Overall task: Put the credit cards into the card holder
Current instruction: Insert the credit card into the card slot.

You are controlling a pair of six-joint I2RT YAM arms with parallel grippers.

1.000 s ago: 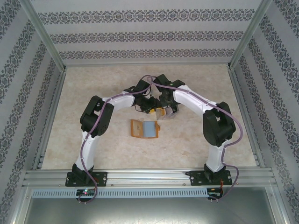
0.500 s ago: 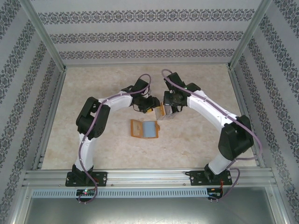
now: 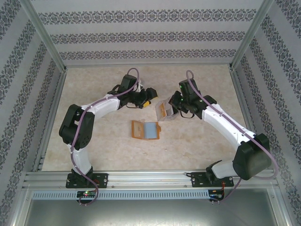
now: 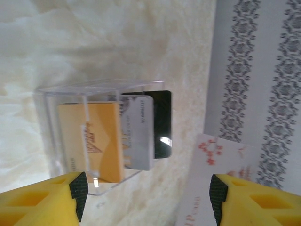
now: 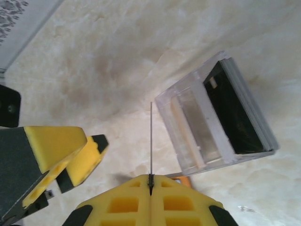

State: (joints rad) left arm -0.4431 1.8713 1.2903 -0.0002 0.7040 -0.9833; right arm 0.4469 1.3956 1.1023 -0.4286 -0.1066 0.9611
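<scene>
So, the credit cards (image 4: 136, 155) are found standing inside the clear box (image 4: 49, 127), just ahead of the left gripper (image 4: 148, 195). Its jaws are spread wide and nothing is held between them. Three are counted in the box: an orange-yellow card (image 4: 91, 141), a silver card (image 4: 138, 127) and a black card (image 4: 162, 122) at the back. A white card with pink flowers (image 4: 207, 179) is spotted off to the right of the box. The right gripper (image 5: 151, 181) is clamped tight on a thin card (image 5: 151, 136), seen edge-on beside the box. One card holder (image 3: 146, 130) is laid open on the table (image 3: 207, 146), apart from both grippers. Compared with a second ago, the arms have been pulled apart and the left jaws widened. Holder and box haven't been shifted.
</scene>
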